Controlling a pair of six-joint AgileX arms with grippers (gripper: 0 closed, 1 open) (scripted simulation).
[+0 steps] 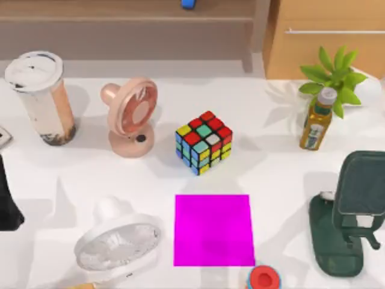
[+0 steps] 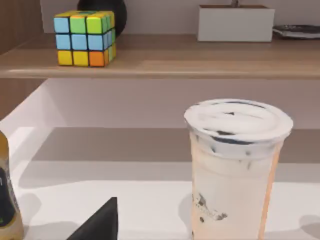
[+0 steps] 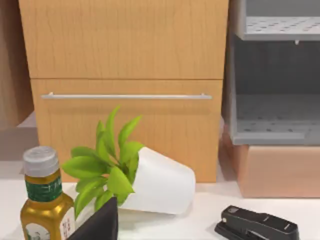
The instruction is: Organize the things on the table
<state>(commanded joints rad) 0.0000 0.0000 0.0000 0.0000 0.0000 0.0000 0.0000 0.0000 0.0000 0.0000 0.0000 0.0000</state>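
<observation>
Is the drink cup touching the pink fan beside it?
Apart. The top view shows bare white table between the drink cup and the pink fan, their bases clearly separated.

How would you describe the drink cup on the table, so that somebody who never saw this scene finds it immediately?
Start at the white table and go to its far left corner in the top view. There stands the drink cup, upright, just left of the pink desk fan. It is the tall beige cup with a white lid and dark bottom; the fan beside it is round and pink.
</observation>
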